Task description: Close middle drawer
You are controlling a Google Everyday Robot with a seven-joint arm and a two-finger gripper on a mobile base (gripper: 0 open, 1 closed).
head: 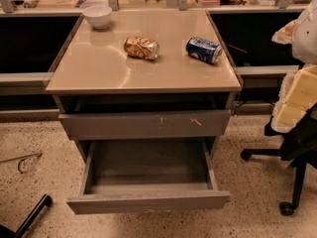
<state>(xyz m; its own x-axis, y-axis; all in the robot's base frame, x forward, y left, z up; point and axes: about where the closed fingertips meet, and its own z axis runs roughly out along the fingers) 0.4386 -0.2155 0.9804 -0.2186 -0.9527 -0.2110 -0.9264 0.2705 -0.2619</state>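
Note:
The middle drawer is pulled far out of the grey cabinet, and its grey inner box is empty. Its plain flat front faces me low in the view. Above it the taller drawer front with whitish scratch marks stands slightly out from the cabinet. The lowest drawer is hidden under the open one. My gripper is at the right edge on the end of a white and cream arm. It is well to the right of the drawer, higher than its front, and touches nothing on the cabinet.
On the cabinet top stand a white bowl, a crumpled gold can and a blue can on its side. A black office chair base is on the right, and another black leg at the bottom left.

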